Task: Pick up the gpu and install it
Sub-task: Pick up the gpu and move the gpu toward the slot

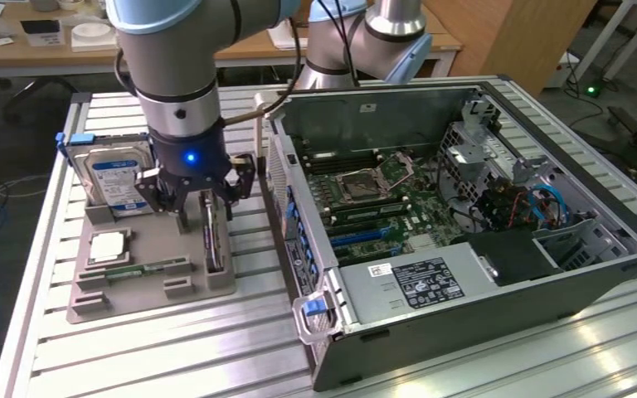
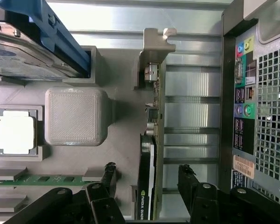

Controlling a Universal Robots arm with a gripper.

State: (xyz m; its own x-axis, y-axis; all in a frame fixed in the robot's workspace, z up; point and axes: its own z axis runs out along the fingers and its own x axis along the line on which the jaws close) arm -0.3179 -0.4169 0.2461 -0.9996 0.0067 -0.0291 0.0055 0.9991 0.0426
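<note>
I saw the end effector (image 1: 203,217) released, its black fingers (image 2: 108,179) spread wide and hanging down over the grey moulded holder tray (image 1: 153,292) on the slatted aluminium table (image 1: 186,352). The gpu (image 2: 145,158), a thin dark circuit card with a silvery metal bracket at one end, stood on edge in its tray slot directly beneath the end effector. It sat between the two fingers, with a gap on either side, so nothing was gripped. Its bracket end reached out past the fingertips. Just beside the end effector, toward the exterior view's left, the boxy silver hard drive with a blue label (image 1: 117,178) stood upright in the same tray. A square silver processor chip (image 1: 109,247) and a narrow green memory stick (image 1: 147,269) lay near it. On the opposite side, close by, the open black computer case (image 1: 463,336) lay with its motherboard exposed.
</note>
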